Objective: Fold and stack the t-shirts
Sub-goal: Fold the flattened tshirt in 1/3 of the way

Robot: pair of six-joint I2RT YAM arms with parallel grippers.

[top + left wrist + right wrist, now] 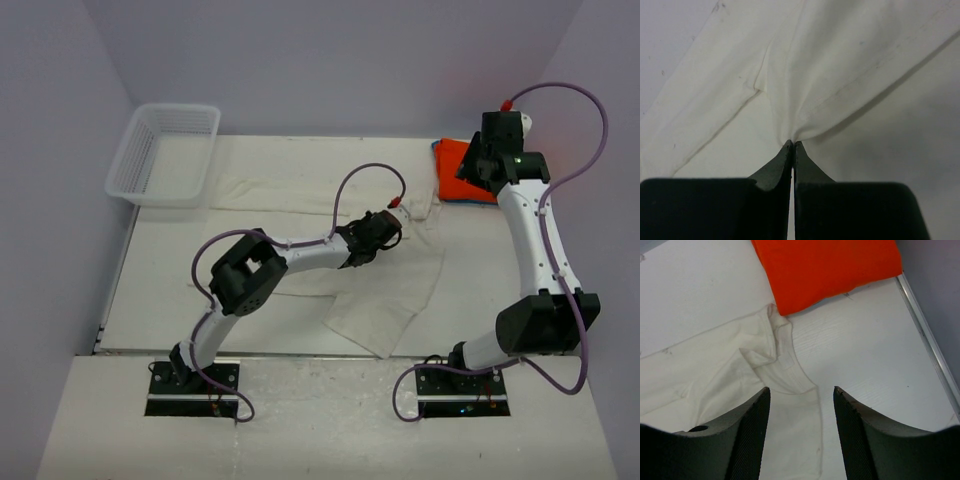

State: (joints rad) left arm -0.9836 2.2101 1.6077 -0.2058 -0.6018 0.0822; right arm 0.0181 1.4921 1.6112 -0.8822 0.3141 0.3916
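Note:
A large cream t-shirt (300, 230) lies spread and rumpled across the middle of the table. My left gripper (388, 228) is shut on a pinch of its cloth (805, 100) near the middle, the fabric bunching at the fingertips (792, 146). A folded orange t-shirt (462, 172) lies at the back right, with a blue edge (470, 200) under it. My right gripper (490, 160) is open and empty above the orange t-shirt's near edge (830, 265); the cream shirt's collar and sleeve (785, 375) show between its fingers.
A white mesh basket (165, 155) stands at the back left. The table's right rim (930, 345) runs beside the right gripper. Purple walls close the back and sides.

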